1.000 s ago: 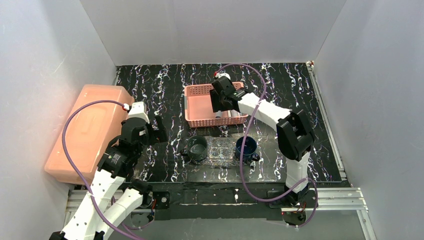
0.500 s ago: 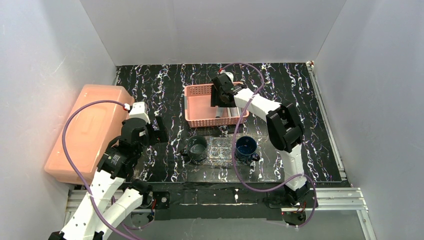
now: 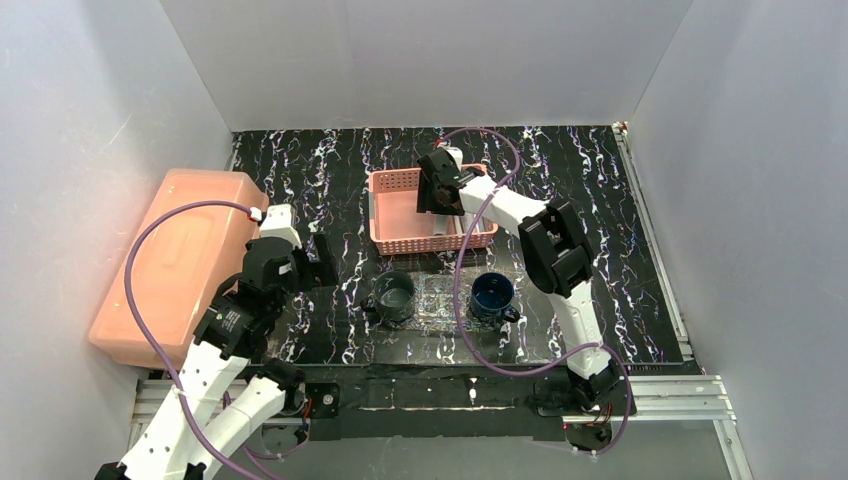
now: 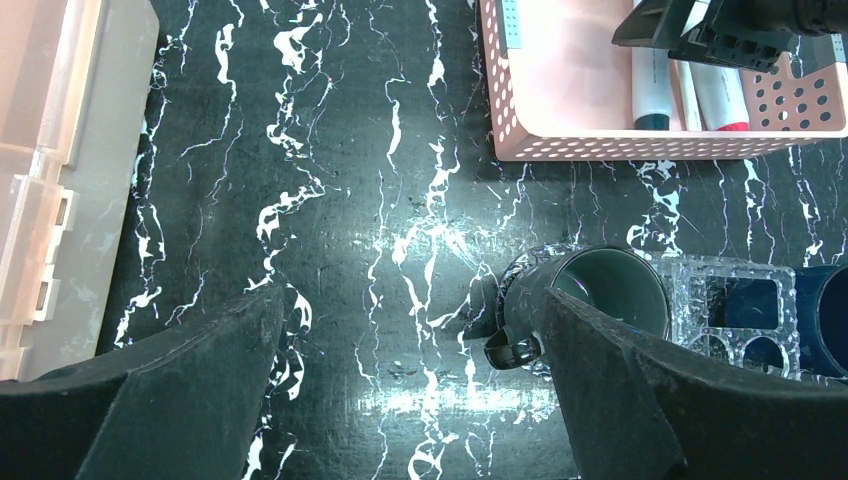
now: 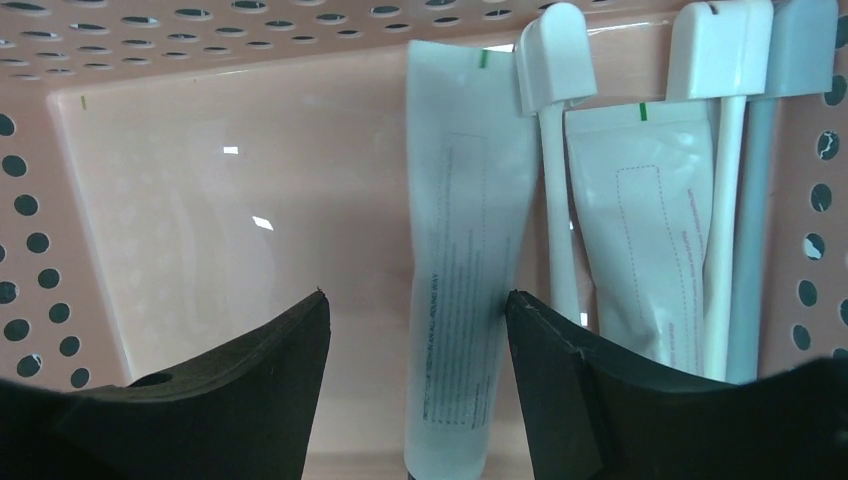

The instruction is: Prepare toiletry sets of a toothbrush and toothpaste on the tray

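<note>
The right gripper [image 5: 415,300] reaches into the pink perforated basket [image 3: 400,243] with its jaws spread wide and nothing held. In the right wrist view one toothpaste tube [image 5: 460,250] lies in the gap between the black fingers [image 5: 590,390]. Whether either finger touches the tube cannot be told.

The toothbrush [image 5: 557,200] lies flat on the basket floor just right of that tube. Its long axis runs parallel to the tube, with the head at the perforated wall at the top of the wrist view and the handle running back toward the gripper. Its handle lies along the left edge of a second toothpaste tube [image 5: 635,230]. Beside that tube are a second white toothbrush [image 5: 724,200] and a grey toothbrush [image 5: 755,250], all pointing the same way. The left wrist view shows the tubes' caps towards the basket's near wall.

The left gripper [image 4: 400,300] hangs over the marbled black table [image 4: 330,150], jaws wide apart and empty, just left of the dark green cup [image 4: 610,290].

The tray [image 3: 440,300] lies nearer the arms than the basket, with the green cup at its left end and a blue cup [image 3: 492,293] at its right. No toothbrush or tube can be seen on it. A salmon plastic box [image 3: 170,260] sits at the table's left edge.
</note>
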